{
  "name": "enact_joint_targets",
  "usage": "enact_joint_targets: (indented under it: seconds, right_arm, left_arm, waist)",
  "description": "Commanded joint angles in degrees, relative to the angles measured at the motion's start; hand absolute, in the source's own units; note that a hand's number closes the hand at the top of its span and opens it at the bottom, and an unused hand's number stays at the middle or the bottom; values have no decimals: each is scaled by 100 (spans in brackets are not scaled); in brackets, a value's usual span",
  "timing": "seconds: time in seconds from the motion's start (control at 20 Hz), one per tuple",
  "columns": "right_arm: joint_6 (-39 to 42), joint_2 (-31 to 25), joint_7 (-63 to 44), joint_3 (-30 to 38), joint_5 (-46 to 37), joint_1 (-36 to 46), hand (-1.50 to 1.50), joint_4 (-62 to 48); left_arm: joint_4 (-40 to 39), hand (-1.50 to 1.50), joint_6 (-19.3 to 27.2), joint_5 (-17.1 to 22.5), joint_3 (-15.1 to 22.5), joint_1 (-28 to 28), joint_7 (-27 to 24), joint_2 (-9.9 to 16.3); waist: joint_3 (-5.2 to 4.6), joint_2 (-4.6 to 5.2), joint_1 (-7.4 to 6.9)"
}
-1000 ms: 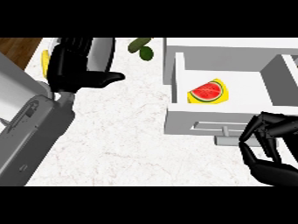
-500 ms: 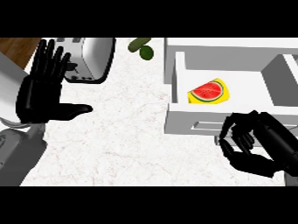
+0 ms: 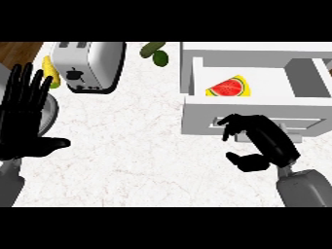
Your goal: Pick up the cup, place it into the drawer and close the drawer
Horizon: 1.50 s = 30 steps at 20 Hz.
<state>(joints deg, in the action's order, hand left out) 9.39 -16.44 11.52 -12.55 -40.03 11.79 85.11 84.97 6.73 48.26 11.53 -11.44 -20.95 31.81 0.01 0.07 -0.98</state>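
Two black hands show over the white counter [image 3: 139,146]. Near its left edge the left hand [image 3: 17,126] rests flat, fingers straight and spread. Just before the open drawer [image 3: 258,114] at the right edge, the right hand [image 3: 262,143] hangs with fingers curled, holding nothing. Inside the drawer lies a cup with a watermelon print [image 3: 228,87]. At the far edge stands a toaster [image 3: 89,65].

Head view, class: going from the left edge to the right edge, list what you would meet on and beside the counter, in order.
Left hand, open with fingers up → toaster → green thing at the far edge → cup with a watermelon print in the open drawer, with the curled right hand in front of it.
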Motion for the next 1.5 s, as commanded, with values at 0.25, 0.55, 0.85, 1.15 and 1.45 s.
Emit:
enact_joint_targets:
  seconds: [0.25,0.55,0.85,1.15,1.45]
  right_arm:
    - [-797,528,561,-24,-833,950,-150,-2505]
    - [-1077,543,1232,743,-677,2314,-150,-4461]
    - [-611,236,1615,1279,-416,3522,-150,-5774]
    - [-639,16,1914,1473,-489,4130,-150,-6831]
    - [-594,-331,2144,1622,-455,4352,-150,-7233]
  left_arm:
    - [18,-150,-800,-24,-613,676,-47,30]
    - [25,-150,-1109,-251,-744,906,-173,-153]
    - [-413,-150,-1561,-175,-989,598,-68,-97]
    - [-274,-150,-1485,-294,-954,631,26,-205]
    - [-333,-150,-1509,-436,-878,527,4,-270]
  waist:
    - [2,7,18]
    - [5,29,-48]
    - [6,68,-94]
    - [12,113,-245]
    - [18,187,-357]
